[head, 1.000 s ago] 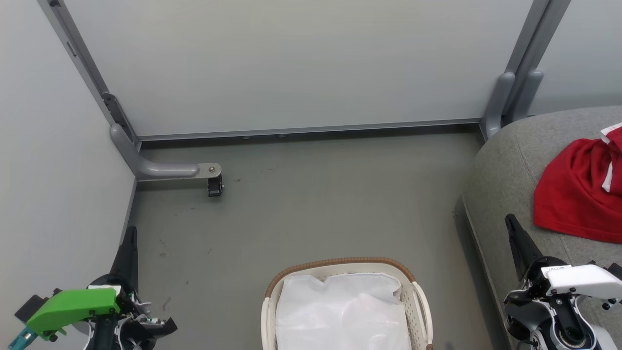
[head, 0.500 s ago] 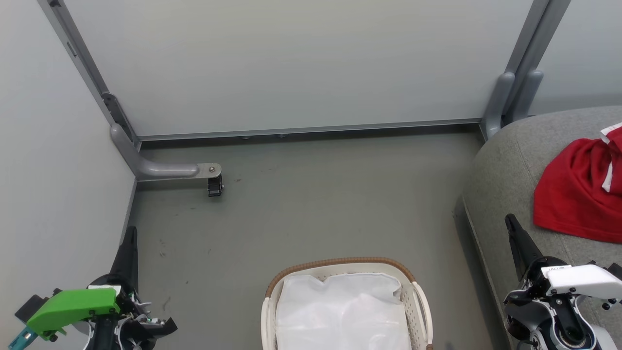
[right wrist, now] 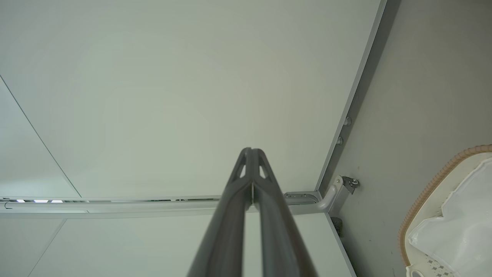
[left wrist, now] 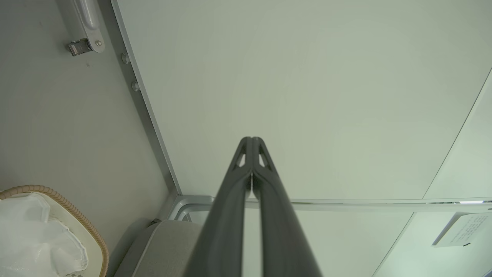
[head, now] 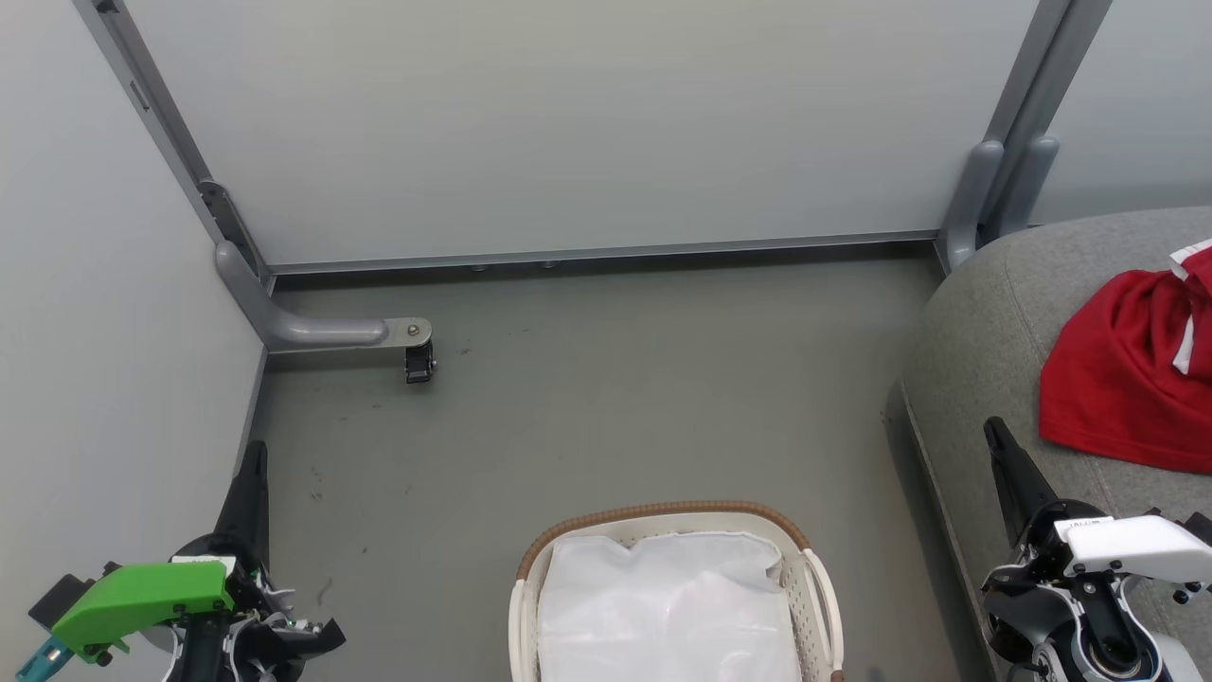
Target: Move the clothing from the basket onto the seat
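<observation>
Left gripper (head: 254, 459) at 8 o'clock, right gripper (head: 996, 438) at 4 o'clock: both closed finger against finger, pointing toward 12 o'clock. Clothing (head: 1122, 379) lies on seat (head: 985, 332) at 3 o'clock. Basket (head: 663, 514) at 6 o'clock holds liner (head: 663, 606).

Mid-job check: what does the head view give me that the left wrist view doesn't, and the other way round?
Head view: the red clothing lying on the seat, and the right gripper near the seat's edge. Left wrist view: the left gripper close up, fingers shut together, and a paper notice on the partition. Both: the basket, its white liner, the seat's corner.
</observation>
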Tool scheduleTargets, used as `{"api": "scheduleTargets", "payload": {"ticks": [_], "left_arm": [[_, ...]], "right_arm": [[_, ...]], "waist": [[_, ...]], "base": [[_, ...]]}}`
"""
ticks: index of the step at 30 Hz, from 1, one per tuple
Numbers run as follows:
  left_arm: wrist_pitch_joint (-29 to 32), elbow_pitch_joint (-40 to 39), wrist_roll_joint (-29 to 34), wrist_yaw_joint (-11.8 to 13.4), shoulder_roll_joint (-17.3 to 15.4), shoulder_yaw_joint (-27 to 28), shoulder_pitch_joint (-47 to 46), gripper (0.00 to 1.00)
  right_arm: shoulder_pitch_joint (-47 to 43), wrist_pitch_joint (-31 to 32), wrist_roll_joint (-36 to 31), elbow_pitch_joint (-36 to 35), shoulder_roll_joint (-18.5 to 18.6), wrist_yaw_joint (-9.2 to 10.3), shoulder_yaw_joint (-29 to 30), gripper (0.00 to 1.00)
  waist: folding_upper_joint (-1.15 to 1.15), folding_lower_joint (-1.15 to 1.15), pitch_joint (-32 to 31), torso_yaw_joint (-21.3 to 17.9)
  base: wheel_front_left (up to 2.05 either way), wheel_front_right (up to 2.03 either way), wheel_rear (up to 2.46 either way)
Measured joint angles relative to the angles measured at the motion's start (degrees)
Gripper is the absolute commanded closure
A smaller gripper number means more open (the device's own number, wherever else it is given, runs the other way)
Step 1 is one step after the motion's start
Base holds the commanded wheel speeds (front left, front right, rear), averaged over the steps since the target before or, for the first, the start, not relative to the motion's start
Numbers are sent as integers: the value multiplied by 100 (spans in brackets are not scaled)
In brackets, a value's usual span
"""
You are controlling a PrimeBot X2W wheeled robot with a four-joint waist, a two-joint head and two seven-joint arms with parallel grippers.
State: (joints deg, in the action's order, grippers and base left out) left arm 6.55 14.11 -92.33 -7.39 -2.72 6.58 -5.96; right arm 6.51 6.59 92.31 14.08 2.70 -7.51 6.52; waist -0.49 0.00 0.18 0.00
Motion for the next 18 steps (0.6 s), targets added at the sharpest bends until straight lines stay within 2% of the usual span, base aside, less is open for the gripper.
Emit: {"api": "scheduleTargets", "payload": {"ticks": [18], "left_arm": [[0, 0, 0, 0, 0, 0, 0, 100]], "right_arm": [[0, 0, 0, 0, 0, 0, 0, 100]], "waist": [[0, 0, 0, 0]], "base": [[0, 0, 0]]}}
